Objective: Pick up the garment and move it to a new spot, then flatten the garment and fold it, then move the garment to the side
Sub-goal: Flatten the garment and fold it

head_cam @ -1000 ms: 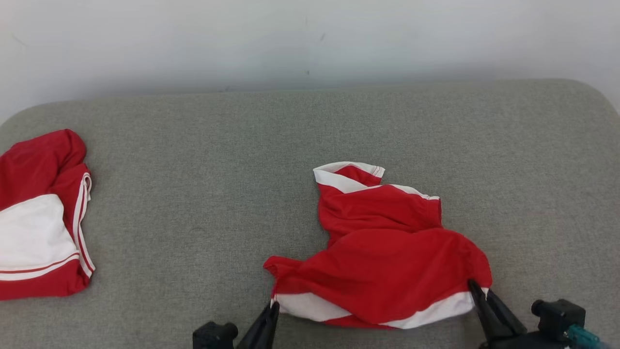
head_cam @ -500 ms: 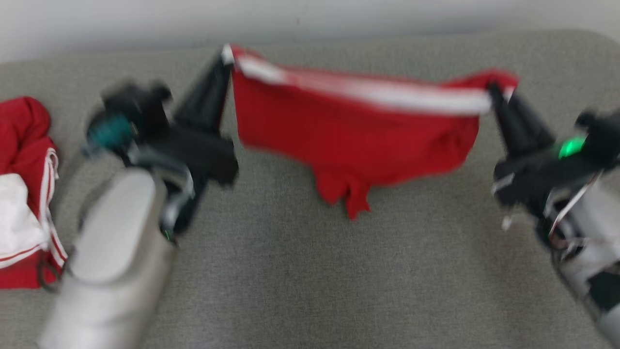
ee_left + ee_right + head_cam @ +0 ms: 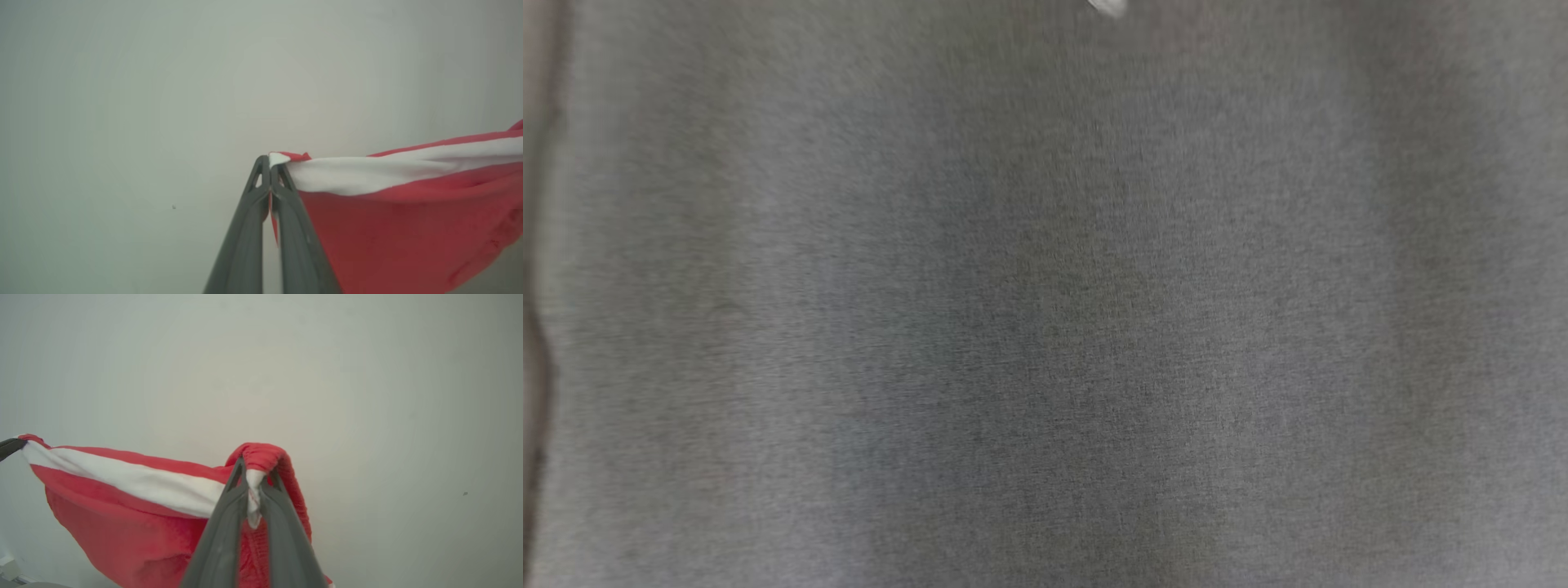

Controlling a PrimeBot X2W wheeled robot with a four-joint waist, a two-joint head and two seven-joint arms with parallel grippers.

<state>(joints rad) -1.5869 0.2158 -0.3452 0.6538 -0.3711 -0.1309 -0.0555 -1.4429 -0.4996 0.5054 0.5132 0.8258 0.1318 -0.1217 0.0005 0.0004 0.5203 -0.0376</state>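
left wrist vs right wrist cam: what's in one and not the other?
Left wrist: the left gripper shut on a white-tipped corner of the red shiny jersey with white stripe trim, running off right. Right wrist: the right gripper shut on a bunched red fold, the left gripper's tip at the far corner. Both: the jersey's white band stretched before a pale wall.

Left gripper (image 3: 270, 161) and right gripper (image 3: 253, 473) held apart, fingers (image 3: 249, 228) pinched tight (each gripping the garment (image 3: 400, 228)).
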